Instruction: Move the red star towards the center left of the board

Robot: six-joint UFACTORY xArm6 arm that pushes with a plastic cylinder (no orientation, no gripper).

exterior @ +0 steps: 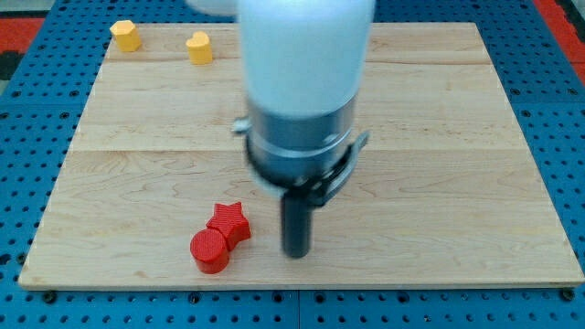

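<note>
- In the lower left of the frame, near the bottom edge of the wooden board, lay the red star, with a red cylinder touching it on its lower-left side.
- Just to the star's right stood the dark rod, my tip resting on the board a short gap away from the star, not touching it as far as I could see.
- The rod had no jaws to spread or press together; it was a plain straight stick, gripping nothing, with the arm's pale bulk looming over the middle of the picture.
- In the upper left of the frame sat two yellow blocks: one yellow block close to the board's corner and another yellow block a little to its right, both well apart from the red pair.
- Judging by the layout, the job looked barely begun: the star sat low on the board, left of middle, while its goal, the centre left, lay higher up and further left.
- What was left, I reckoned, was a push up and leftward; from where the tip stood, a straight shove left would likely carry the cylinder along too.
</note>
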